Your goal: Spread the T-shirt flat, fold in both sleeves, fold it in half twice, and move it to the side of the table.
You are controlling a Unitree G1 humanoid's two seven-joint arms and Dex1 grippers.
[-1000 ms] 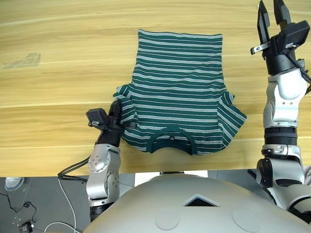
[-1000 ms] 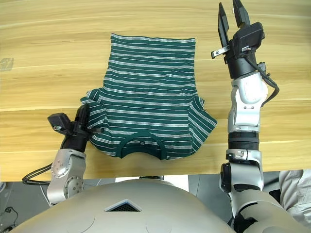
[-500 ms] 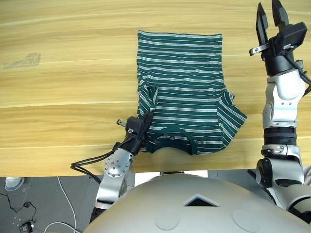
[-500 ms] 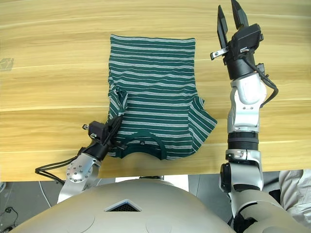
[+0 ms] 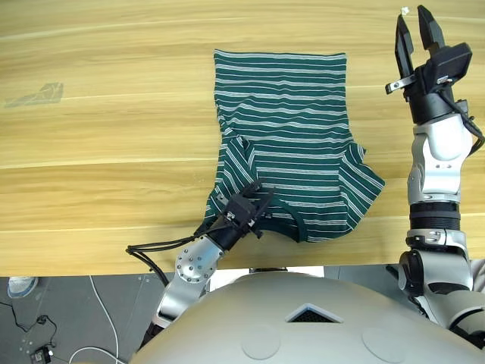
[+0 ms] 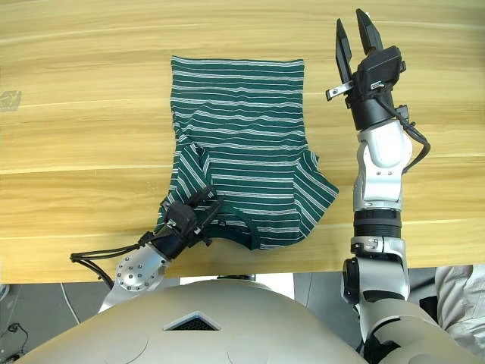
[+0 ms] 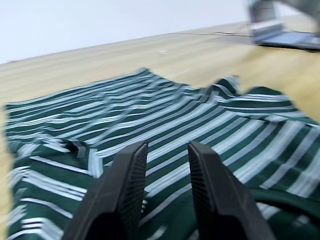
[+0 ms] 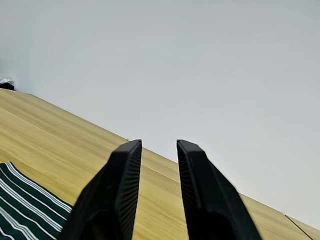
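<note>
My left claw [image 5: 256, 199], fingers apart, has drawn the T-shirt [image 5: 288, 114]'s left sleeve [image 5: 236, 155] inward, mid-bench [image 5: 98, 152]. The right claw [image 5: 414, 36] hovers spread beside the hem; the right sleeve [image 5: 362, 176] likely comes next.

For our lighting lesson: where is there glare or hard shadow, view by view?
Left eye view: table evenly lit, no strong glare; T-shirt casts hardly any shadow. Right wrist view: right gripper dark against a pale wall. Left wrist view: soft light, no glare on the T-shirt.
</note>
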